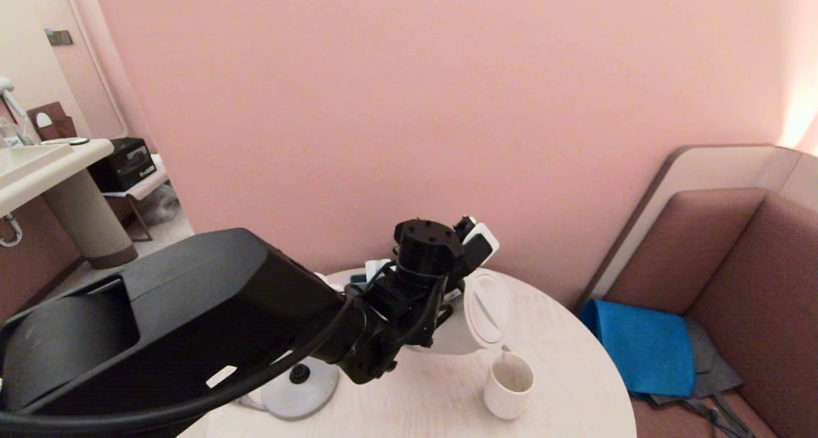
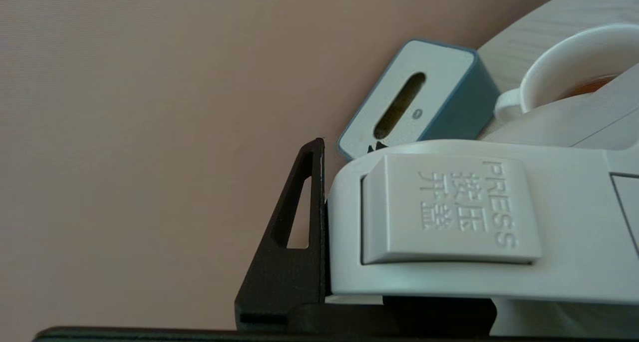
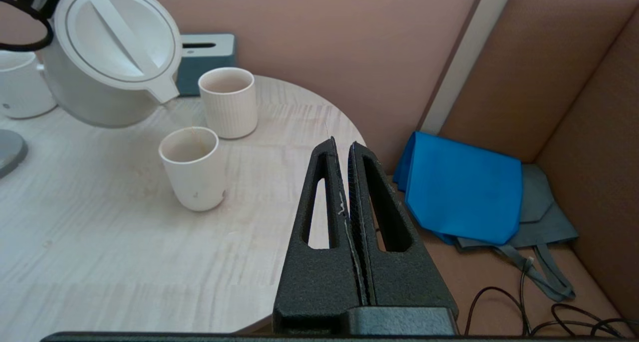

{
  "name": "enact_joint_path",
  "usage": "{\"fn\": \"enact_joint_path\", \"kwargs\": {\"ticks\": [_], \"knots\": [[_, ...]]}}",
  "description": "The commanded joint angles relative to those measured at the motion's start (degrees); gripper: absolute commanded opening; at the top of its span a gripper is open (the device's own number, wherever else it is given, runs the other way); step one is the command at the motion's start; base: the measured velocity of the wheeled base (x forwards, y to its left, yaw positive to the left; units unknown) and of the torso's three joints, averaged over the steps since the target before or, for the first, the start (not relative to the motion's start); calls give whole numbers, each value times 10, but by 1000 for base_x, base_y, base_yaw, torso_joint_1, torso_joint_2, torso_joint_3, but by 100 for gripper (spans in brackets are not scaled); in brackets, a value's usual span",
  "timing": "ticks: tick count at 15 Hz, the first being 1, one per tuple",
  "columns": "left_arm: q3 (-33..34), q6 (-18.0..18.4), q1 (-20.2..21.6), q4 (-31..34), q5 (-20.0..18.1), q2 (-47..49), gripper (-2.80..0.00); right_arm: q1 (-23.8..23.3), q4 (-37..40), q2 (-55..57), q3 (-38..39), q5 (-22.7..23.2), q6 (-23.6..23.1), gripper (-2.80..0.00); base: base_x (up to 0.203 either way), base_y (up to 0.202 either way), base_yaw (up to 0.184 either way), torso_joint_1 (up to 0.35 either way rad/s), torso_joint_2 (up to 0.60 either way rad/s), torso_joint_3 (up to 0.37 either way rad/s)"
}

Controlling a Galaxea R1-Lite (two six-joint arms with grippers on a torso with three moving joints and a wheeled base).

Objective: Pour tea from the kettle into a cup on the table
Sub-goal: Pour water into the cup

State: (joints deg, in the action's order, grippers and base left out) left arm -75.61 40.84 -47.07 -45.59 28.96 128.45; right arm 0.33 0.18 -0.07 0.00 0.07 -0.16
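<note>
A hotel-style room: a round pale wood-grain table beside a brown upholstered corner bench, a pink wall and a pedestal washbasin.

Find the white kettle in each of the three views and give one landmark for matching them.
Head view: the kettle is at table centre, tilted, spout over the cup, partly hidden by the left gripper.
Left wrist view: only its handle with the PRESS button shows, filling the lower right.
Right wrist view: upper left corner, lid facing the camera, spout above the cup.
Shared landmark: the blue-grey tissue box.
</note>
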Motion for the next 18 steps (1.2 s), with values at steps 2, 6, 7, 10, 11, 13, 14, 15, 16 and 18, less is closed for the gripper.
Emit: {"fn": "enact_joint_path", "kwargs": {"ticks": [2,6,7,10,11,13,14,15,16,18], "knots": [[0,18,0,-3,1,0,-280,0,0,1,0,0,0,-280,0,0,0,0,0,0],[-14,38,-1,-2,1,1,-280,0,0,1,0,0,0,-280,0,0,0,0,0,0],[-17,46,-1,-2,1,0,-280,0,0,1,0,0,0,-280,0,0,0,0,0,0],[-29,68,-1,-2,1,-1,-280,0,0,1,0,0,0,-280,0,0,0,0,0,0],[-34,72,-1,-1,1,0,-280,0,0,1,0,0,0,-280,0,0,0,0,0,0],[-36,81,-2,0,1,0,-280,0,0,1,0,0,0,-280,0,0,0,0,0,0],[-36,84,-5,0,1,0,-280,0,0,1,0,0,0,-280,0,0,0,0,0,0],[-36,89,-8,0,1,0,-280,0,0,1,0,0,0,-280,0,0,0,0,0,0],[-36,94,-9,0,1,0,-280,0,0,1,0,0,0,-280,0,0,0,0,0,0],[-37,105,-9,0,1,0,-280,0,0,1,0,0,0,-280,0,0,0,0,0,0]]}}
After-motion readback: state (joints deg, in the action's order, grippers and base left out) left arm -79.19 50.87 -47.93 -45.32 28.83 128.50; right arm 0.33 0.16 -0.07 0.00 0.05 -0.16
